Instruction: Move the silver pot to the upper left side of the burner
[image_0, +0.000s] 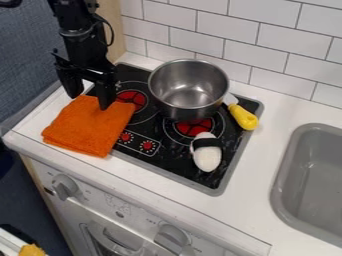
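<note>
"Where do we have the gripper (89, 101)?"

"Taking the cooktop (174, 162) as our clock, with twelve at the top of the view, we have it at ten o'clock, pointing down over the orange cloth (87, 127)."

"And the fingers?"

"We see them released and spread wide, with a broad gap between the tips. One hangs by the cloth's upper left edge, the other in front of its upper part. We can't tell whether either tip touches the fabric."

"So where's our silver pot (190, 92)?"

"At twelve o'clock, upright, its open mouth towards us. We see it well apart from the gripper, off to the fingers' three o'clock. It overlaps part of the right-hand red ring (194, 128) in our view; the left-hand ring (131, 100) lies at the pot's eight o'clock."

"What else do we have round the dial?"

"A yellow-handled utensil (244, 118) at three, just beside the pot, and a white toy with a black band (207, 156) at five, on the black surface. The cloth is at nine, overlapping the cooktop's edge."

"And beyond the cooktop?"

"We have the grey sink (286, 192) at four, and the white tiled wall (284, 42) at one."
</note>
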